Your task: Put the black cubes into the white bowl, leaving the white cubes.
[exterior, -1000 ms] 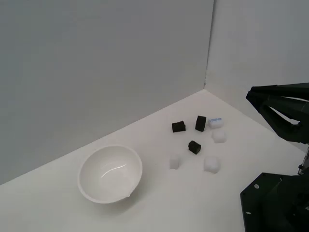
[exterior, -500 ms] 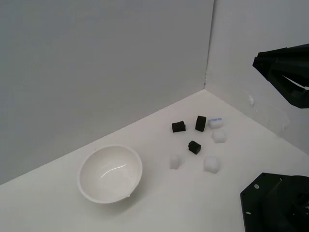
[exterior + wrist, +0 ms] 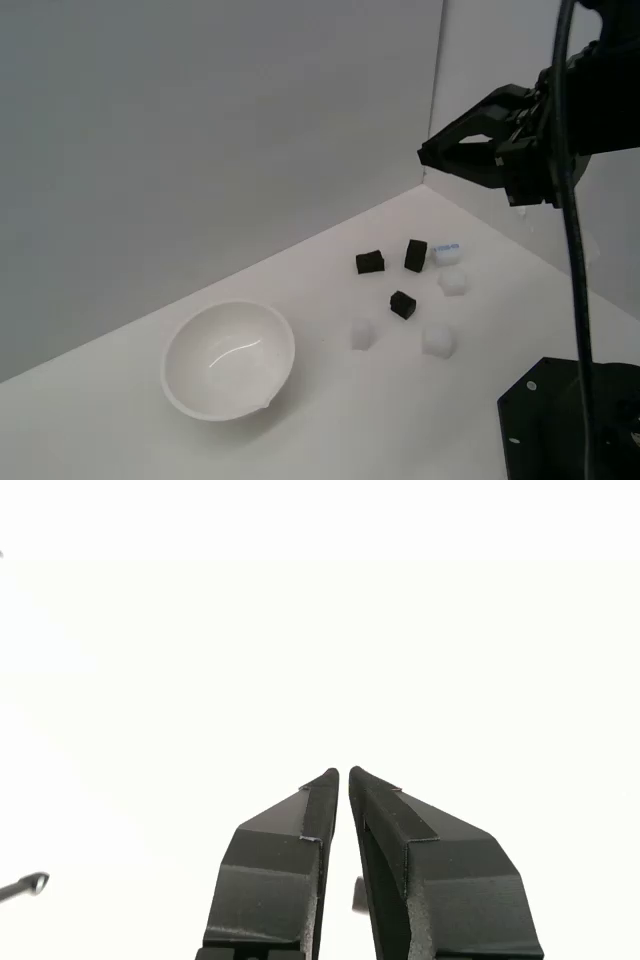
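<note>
Three black cubes lie on the white table toward the exterior view's right. White cubes sit among them, one with a blue mark. The white bowl stands empty at the exterior view's left. My gripper hangs high in the air above and to the right of the cubes. In the wrist view its fingertips almost touch, with nothing between them.
Grey walls meet in a corner behind the cubes. A black arm base occupies the lower right of the exterior view, and a black cable runs down to it.
The arm has swung up and toward the exterior view's left, bringing the gripper fully into view above the cubes. Cubes and bowl have not moved.
</note>
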Controlling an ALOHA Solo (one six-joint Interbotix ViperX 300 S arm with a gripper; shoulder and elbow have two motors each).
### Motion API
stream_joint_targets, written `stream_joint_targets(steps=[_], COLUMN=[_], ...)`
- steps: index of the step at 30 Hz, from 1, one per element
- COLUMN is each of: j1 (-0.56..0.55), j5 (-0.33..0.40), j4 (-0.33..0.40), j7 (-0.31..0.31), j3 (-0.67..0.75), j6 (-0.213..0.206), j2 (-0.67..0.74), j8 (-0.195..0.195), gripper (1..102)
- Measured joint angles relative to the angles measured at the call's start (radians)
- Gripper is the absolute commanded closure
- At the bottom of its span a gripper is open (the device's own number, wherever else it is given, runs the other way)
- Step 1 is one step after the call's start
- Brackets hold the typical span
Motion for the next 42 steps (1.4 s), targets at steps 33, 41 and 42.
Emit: stream_joint_targets(steps=[33, 41, 42], j1=[0.103, 0.147, 0.152], j5=[-0.011, -0.012, -0.011], j4=[-0.014, -0.014, -0.014], j7=[-0.026, -0.077, -0.078], j3=[-0.499, -0.64, -0.655], j6=[0.074, 0.092, 0.1], j2=[-0.495, -0.634, -0.647], j8=[0.083, 0.086, 0.084], gripper=[3, 3, 3])
